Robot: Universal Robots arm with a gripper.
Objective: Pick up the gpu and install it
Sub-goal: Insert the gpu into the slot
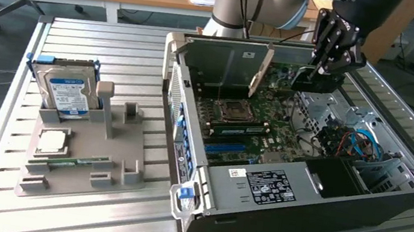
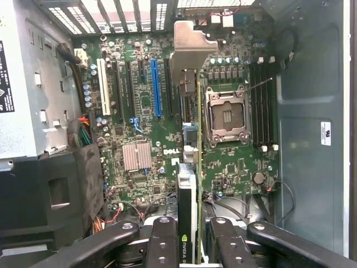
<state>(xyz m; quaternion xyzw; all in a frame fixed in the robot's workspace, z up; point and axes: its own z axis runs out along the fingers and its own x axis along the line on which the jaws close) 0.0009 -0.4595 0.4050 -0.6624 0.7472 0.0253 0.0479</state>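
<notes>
slatted metal worktop (image 1: 54, 222) carrying an open computer case (image 1: 300, 208) on the exterior view's right and a grey holding fixture (image 1: 129, 148) on its left, the two just beside each other. the case (image 2: 312, 84) lies on its side with the green motherboard (image 1: 271, 119) facing up; the wrist view looks along the same board (image 2: 234, 167), with the empty processor socket (image 2: 226, 114) on one side of the card and a blue expansion slot (image 2: 155, 89) among black ones on the other. the fixture holds a silver hard drive (image 1: 71, 92) standing upright at its far end, a square processor chip (image 1: 52, 141) lying flat in front of the drive, and a narrow green memory stick (image 1: 71, 162) lying near the fixture's front edge. the gpu (image 1: 309, 83) stands on edge inside the case over the motherboard, silver end bracket towards the slotted rear panel; in the wrist view the gpu (image 2: 187, 201) appears edge-on, black block on one face. whether its lower edge touches a slot cannot be told. the tool (image 1: 325, 72) reaches down into the case from above, and its two fingers (image 2: 164, 245) are pinching the gpu's near end from both faces, tool (image 2: 193, 248) centred on the card.
</notes>
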